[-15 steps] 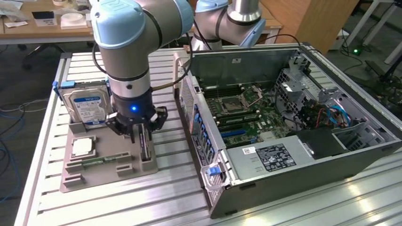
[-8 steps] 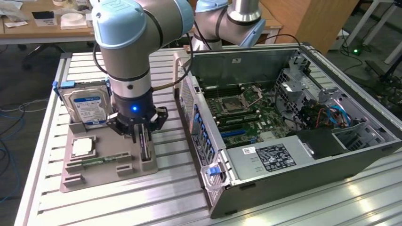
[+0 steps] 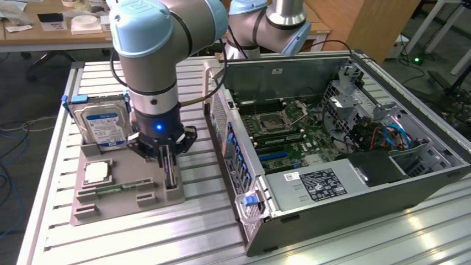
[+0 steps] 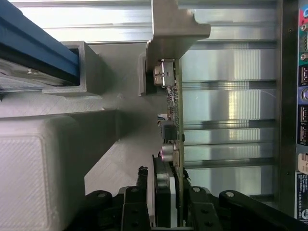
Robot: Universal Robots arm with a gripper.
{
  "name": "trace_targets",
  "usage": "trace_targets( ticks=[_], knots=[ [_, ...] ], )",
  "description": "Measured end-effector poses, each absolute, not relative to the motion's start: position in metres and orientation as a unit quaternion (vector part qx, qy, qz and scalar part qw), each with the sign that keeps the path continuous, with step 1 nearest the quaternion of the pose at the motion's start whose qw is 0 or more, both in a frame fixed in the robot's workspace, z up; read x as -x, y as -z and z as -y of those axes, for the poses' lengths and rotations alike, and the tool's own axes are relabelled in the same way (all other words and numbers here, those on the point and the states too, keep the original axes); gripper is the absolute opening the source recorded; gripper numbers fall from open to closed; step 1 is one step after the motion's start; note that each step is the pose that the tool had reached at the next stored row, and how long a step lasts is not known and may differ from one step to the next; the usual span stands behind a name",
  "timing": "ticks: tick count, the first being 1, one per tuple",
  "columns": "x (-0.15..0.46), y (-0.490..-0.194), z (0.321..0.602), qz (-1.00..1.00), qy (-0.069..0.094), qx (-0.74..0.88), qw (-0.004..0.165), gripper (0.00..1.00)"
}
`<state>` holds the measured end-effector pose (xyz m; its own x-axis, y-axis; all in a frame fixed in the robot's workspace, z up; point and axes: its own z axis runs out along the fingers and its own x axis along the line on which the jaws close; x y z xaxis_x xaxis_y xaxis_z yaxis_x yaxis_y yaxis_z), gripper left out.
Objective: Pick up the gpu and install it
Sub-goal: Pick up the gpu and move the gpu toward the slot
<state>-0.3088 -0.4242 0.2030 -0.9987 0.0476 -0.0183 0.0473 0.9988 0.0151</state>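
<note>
Gpu stood on edge in tray slot, lower left of centre in exterior view, long axis run toward frame bottom. Fingers set astride its top edge, part-open, not yet clamped.

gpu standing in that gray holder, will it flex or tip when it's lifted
Probably stiff: the gpu stands on edge without sagging. Likely light, being so thin. Probably fragile, with small parts exposed on its face; could tip once out of the gray holder.

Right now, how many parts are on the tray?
4: hard drive at the far end, chip and green memory stick nearer, card at the gripper; the arm may hide more.
</note>
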Motion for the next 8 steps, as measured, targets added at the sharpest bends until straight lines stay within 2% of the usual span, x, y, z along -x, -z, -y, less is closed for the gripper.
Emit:
trace_targets(
  ticks=[4, 5, 8],
  knots=[
    [0.3085, -0.2030, 0.4242, -1.000, -0.007, -0.024, 0.009, 0.35],
    [0.3086, -0.2030, 0.4242, -1.000, -0.007, -0.024, 0.009, 0.28],
    [0.3085, -0.2030, 0.4242, -1.000, -0.007, -0.024, 0.009, 0.28]
  ],
)
